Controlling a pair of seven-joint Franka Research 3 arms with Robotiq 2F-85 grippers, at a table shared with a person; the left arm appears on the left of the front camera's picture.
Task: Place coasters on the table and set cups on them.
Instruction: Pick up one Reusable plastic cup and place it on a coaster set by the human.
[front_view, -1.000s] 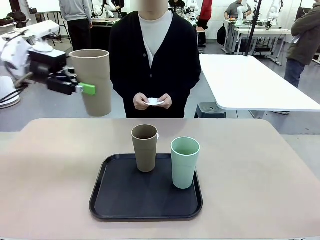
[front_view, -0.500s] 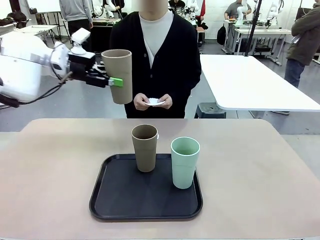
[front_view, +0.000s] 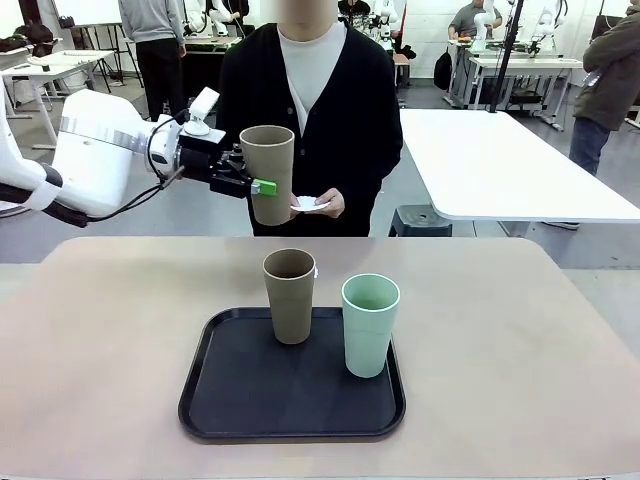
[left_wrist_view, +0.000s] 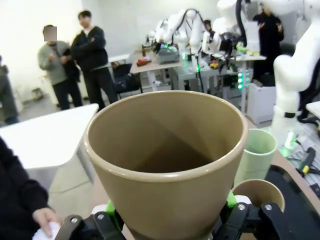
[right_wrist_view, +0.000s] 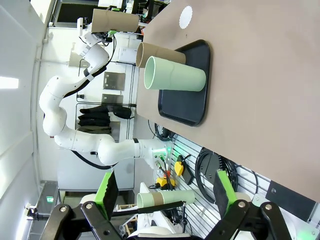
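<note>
Above the table's (front_view: 100, 330) far edge our left gripper (front_view: 262, 185) clamps an upright tan cup (front_view: 268, 150), a laid coaster (right_wrist_view: 185, 17) waiting at its five o'clock; right gripper (right_wrist_view: 165, 197) gapes empty.

I read this as open-plan robotics lab. White arm (front_view: 100, 165) of my rig reaches over tan table (front_view: 100, 330). Behind: white work table (front_view: 500, 165), benches (left_wrist_view: 165, 62) crowded with gear and green lights, people (left_wrist_view: 92, 55) standing on grey floor (front_view: 415, 180). Coiled black cables (right_wrist_view: 198, 167) lie on slatted deck (right_wrist_view: 235, 172).
</note>
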